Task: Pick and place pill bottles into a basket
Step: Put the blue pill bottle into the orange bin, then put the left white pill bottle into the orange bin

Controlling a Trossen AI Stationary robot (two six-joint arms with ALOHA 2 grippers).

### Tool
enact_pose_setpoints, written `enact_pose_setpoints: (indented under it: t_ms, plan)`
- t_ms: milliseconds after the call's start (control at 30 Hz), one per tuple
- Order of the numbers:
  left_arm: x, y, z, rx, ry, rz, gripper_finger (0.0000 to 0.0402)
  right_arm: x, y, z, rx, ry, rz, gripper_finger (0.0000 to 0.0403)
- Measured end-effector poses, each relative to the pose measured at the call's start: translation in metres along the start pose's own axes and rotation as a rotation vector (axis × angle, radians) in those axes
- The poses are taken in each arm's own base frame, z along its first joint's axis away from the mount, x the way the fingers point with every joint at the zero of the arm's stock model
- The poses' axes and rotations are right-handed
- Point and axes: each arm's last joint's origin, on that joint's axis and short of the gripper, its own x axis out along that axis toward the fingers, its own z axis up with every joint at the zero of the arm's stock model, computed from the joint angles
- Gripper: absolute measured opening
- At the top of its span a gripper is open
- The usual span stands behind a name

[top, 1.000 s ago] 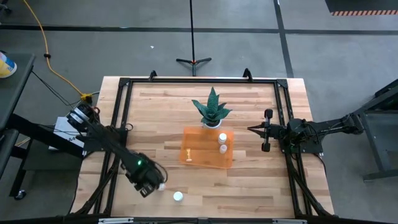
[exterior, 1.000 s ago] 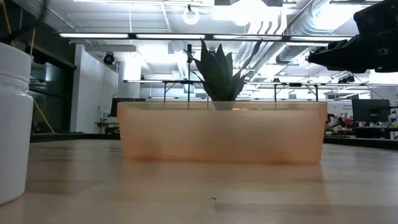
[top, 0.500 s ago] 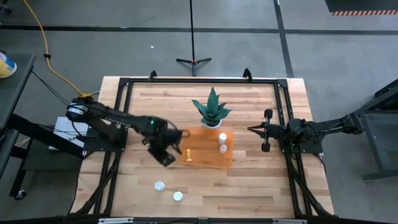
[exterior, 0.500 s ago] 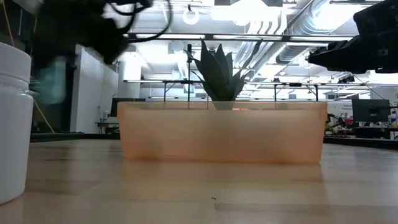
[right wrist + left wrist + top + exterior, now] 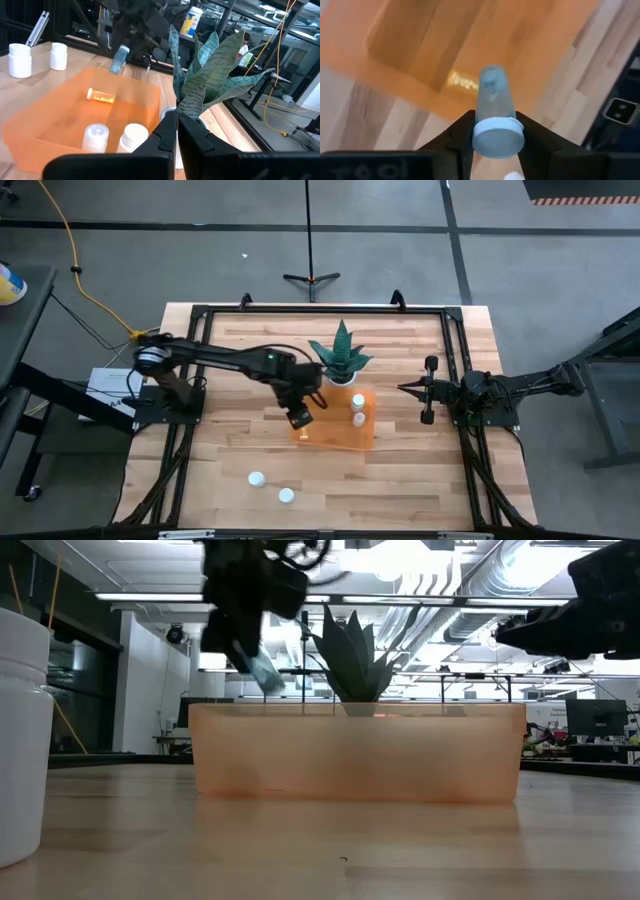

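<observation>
My left gripper (image 5: 300,417) is shut on a pale bluish pill bottle (image 5: 493,102) with a ribbed white cap, above the left end of the orange basket (image 5: 337,440). The bottle also shows in the low view (image 5: 262,671) and the right wrist view (image 5: 119,59). In the basket stand two white bottles (image 5: 357,402) (image 5: 358,419), and a small amber vial (image 5: 101,96) lies on its side. Two more white bottles (image 5: 256,478) (image 5: 287,496) stand on the table near the front edge. My right gripper (image 5: 405,388) is shut and empty, to the right of the basket. My left gripper pinches the bottle between its two fingers (image 5: 464,131), which sit on opposite sides just below the cap (image 5: 498,136). The fingers come slanting down from above. The bottle is lifted clear, tilted, and its bottom end (image 5: 268,683) points down toward the basket.
A spiky green plant (image 5: 342,355) in a white pot stands against the basket's far side. A black frame (image 5: 200,315) runs around the wooden table. One white bottle (image 5: 20,740) stands close to the low camera.
My left gripper has risen from beside the two white bottles near the table's front edge. It has swung toward the far right, to above the basket's left end. It has carried the bluish bottle with it, lifted clear.
</observation>
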Motion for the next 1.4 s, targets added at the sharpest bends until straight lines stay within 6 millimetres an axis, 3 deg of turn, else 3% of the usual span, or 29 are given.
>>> enact_pose_setpoints:
  t_ms: [300, 433, 600, 967, 1400]
  plan:
    - [0.03, -0.005, 0.034, 0.104, 0.045, 0.045, 0.0137, 0.0, 0.0, 0.0, -0.003, 0.004, 0.002, 0.0007]
    - [0.04, -0.005, 0.04, 0.112, 0.06, 0.056, 0.0155, 0.0, 0.0, -0.001, -0.004, 0.007, 0.002, 0.0007]
    - [0.045, -0.004, 0.042, 0.114, 0.04, 0.1, 0.0177, 0.0, 0.0, 0.0, -0.004, 0.004, 0.001, 0.0007]
    - [0.048, -0.003, 0.043, 0.139, 0.036, 0.117, 0.0171, 0.0, 0.0, 0.0, -0.004, 0.004, 0.001, 0.0007]
    - [0.048, -0.002, 0.041, 0.158, 0.078, 0.126, 0.024, 0.0, 0.0, 0.0, -0.004, 0.004, 0.001, 0.0007]
